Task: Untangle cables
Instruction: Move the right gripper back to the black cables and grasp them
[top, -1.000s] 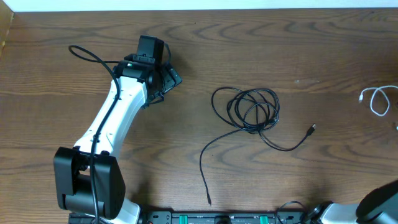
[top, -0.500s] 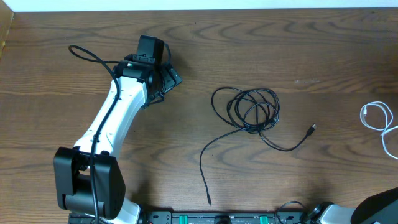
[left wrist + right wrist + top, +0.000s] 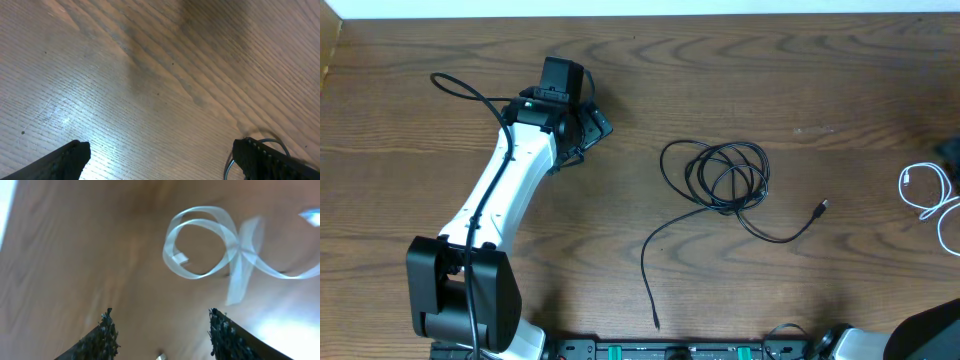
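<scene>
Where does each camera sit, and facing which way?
Overhead: above the brown wooden table, looking straight down; shows the white left arm, tangled black cables, thin white cable.
Left wrist: on the left arm, facing bare wood; open left gripper at bottom.
Right wrist: facing down, blurred; open right gripper below the white cable.
Shared: overhead and right wrist both show the white cable.

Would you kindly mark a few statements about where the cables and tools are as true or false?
1. The white cable lies far right of the black cables, apart from them. True.
2. The left tool grips a black cable. False: it is open, holding nothing.
3. The black cables lie coiled together, with loose tails. True.
4. The right tool is shut on the white cable. False: it is open and empty, and the cable lies beyond it.
</scene>
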`<state>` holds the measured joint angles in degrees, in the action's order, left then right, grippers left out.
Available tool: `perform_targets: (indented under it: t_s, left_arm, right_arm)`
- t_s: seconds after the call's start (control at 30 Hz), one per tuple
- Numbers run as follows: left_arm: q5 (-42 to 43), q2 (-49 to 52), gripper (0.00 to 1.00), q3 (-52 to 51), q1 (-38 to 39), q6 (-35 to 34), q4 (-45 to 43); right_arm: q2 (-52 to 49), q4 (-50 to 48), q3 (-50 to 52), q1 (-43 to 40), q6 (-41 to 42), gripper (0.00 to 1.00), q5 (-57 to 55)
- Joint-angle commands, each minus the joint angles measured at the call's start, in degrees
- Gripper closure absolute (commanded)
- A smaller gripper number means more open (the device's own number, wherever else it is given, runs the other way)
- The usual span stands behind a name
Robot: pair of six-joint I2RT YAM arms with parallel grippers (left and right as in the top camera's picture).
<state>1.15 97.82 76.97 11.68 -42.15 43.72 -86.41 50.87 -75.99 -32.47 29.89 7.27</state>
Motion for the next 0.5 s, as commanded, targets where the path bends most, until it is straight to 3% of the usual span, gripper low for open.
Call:
perform_targets:
  t_s: [0.0,0.03,0.07,0.13,0.17,0.3,0.37,0.47]
  left_arm:
    - [-0.5,0.6,0.02,-0.2,-0.2,0.1,0.4]
    - [-0.5,0.6,0.02,-0.2,-0.2,0.1,0.4]
    - [-0.5,0.6,0.02,-0.2,-0.2,0.1,0.4]
    - [-0.5,0.6,0.02,-0.2,-0.2,0.1,0.4]
    - [-0.5,0.6,0.02,-0.2,-0.2,0.1,0.4]
    - [-0.5,0.6,0.02,-0.2,-0.2,0.1,0.4]
    - [-0.5,0.6,0.02,-0.2,-0.2,0.1,0.4]
    - [-0.5,0.6,0.02,-0.2,-0.2,0.1,0.4]
  right_arm:
    - [-0.3,0.3,-0.3,6.7,-5.8,0.39,4.7]
    - [-0.4,0.7,-0.3,8.5,-5.8,0.34,4.8]
    - [-0.5,1.4,-0.3,11.2,-5.8,0.2,4.7]
    - [-0.8,2.0,-0.1,15.3,-5.9,0.03,4.8]
    - [-1.1,1.7,0.4,19.1,-7.2,0.04,4.7]
    - [-2.6,-2.7,2.8,27.3,-12.5,0.23,4.7]
    - [-3.5,-5.4,4.8,30.5,-12.8,0.43,4.7]
    - [-5.5,-8.5,7.3,33.8,-12.8,0.45,4.7]
